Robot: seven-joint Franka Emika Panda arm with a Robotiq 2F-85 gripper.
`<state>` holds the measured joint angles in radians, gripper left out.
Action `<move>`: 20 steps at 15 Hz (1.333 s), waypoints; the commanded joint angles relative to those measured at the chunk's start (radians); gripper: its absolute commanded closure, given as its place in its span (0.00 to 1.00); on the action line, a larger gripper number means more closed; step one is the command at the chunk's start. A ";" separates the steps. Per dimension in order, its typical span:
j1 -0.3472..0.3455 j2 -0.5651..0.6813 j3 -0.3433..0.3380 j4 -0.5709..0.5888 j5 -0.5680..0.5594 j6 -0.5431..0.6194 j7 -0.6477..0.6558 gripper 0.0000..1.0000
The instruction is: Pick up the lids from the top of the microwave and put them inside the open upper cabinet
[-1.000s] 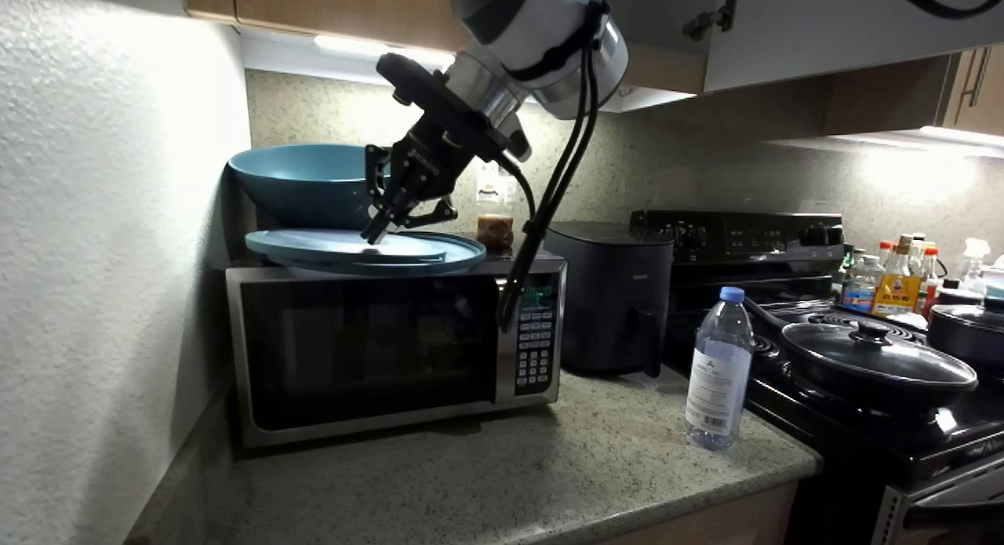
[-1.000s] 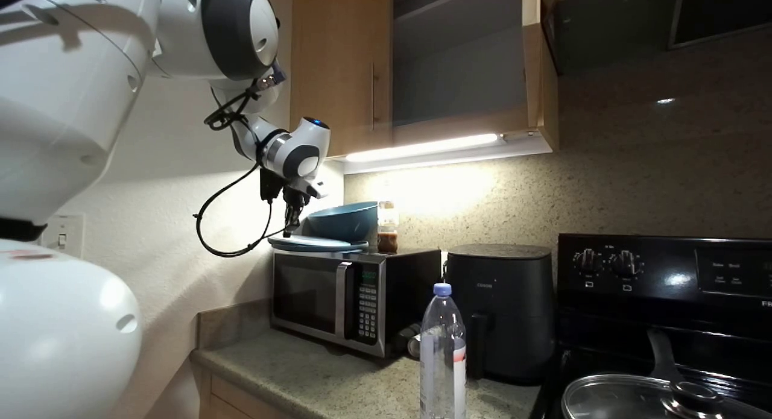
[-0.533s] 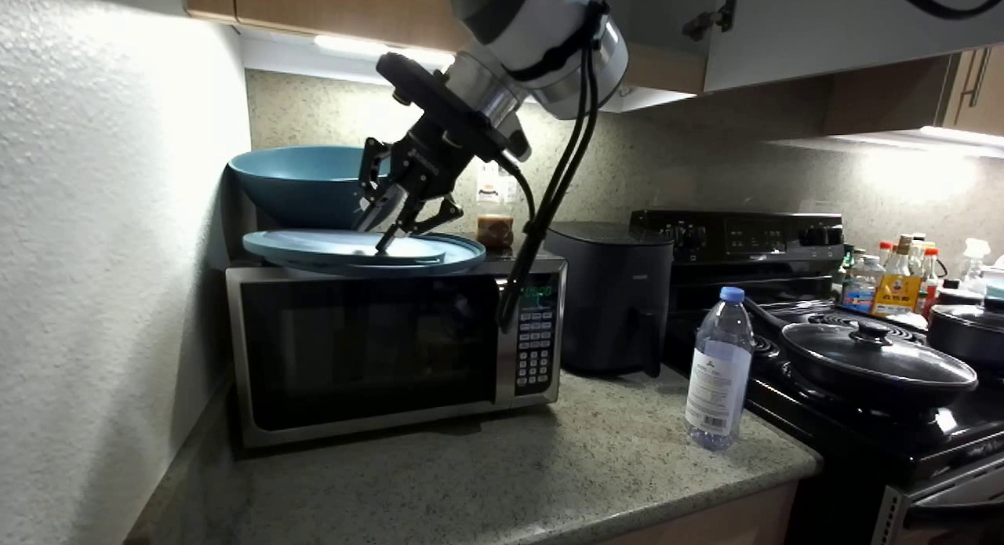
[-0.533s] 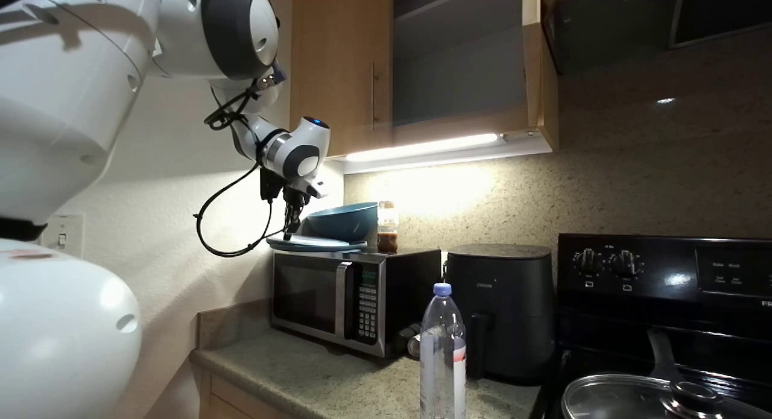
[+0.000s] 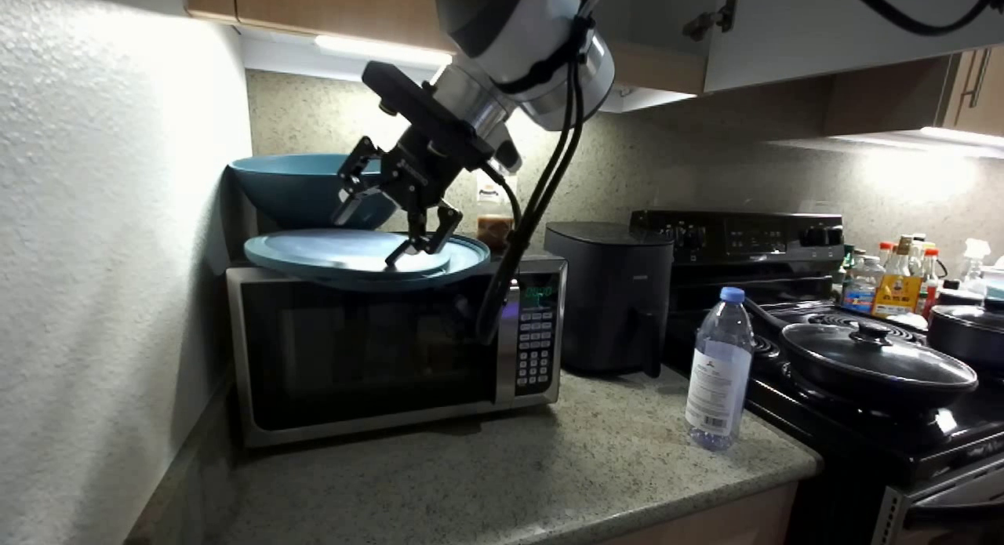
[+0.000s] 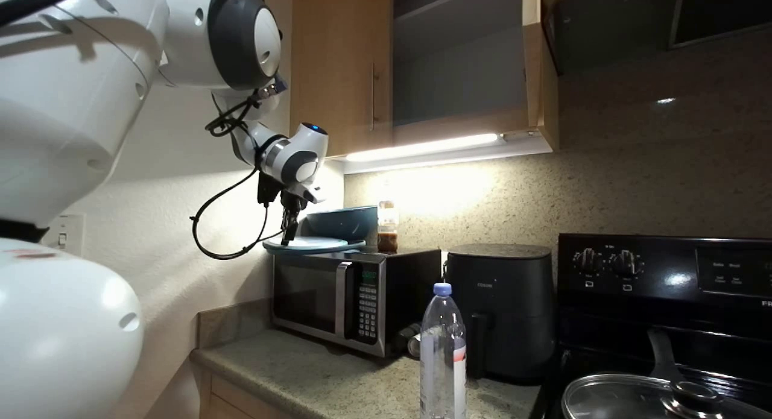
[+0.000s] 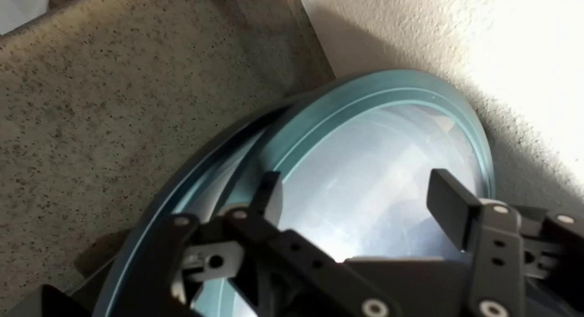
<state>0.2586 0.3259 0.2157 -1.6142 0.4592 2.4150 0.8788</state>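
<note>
Gripper (image 5: 364,241) gapes over lids (image 5: 321,251), contact at rim (image 7: 401,80) unclear.

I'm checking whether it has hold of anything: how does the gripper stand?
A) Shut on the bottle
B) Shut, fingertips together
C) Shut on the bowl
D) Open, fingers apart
D: in the wrist view the fingers of the gripper stand well apart, and the upper lid shows through the gap.
</note>
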 commanded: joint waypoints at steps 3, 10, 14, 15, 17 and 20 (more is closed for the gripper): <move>0.007 -0.074 -0.030 -0.096 -0.009 0.054 0.130 0.00; 0.024 -0.243 -0.059 -0.275 -0.165 0.091 0.344 0.00; 0.003 -0.322 -0.052 -0.348 -0.253 0.122 0.464 0.00; -0.001 -0.338 -0.051 -0.361 -0.291 0.112 0.512 0.00; -0.012 -0.294 -0.038 -0.303 -0.271 0.083 0.469 0.00; -0.016 -0.310 -0.038 -0.342 -0.293 0.099 0.518 0.00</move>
<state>0.2622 0.0126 0.1618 -1.9409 0.1566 2.5002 1.3898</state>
